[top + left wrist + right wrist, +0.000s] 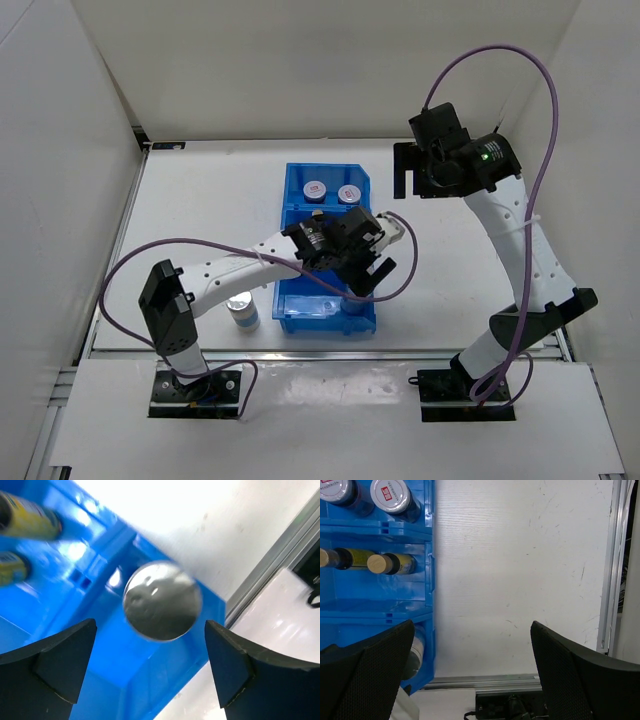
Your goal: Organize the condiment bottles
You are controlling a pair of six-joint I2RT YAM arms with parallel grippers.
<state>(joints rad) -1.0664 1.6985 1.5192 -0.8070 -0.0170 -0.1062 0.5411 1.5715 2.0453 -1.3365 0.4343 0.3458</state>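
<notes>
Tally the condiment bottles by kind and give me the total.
White-lidded jars: 2
Amber yellow-labelled bottles: 2
Silver-topped cylinders: 2, one in the blue bin and one outside it
Total: 6

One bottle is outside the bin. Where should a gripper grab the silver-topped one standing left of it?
Likely the round body of the silver-topped bottle just below its cap, coming straight down: it stands upright, and the wall of the bin sits close on its right.
</notes>
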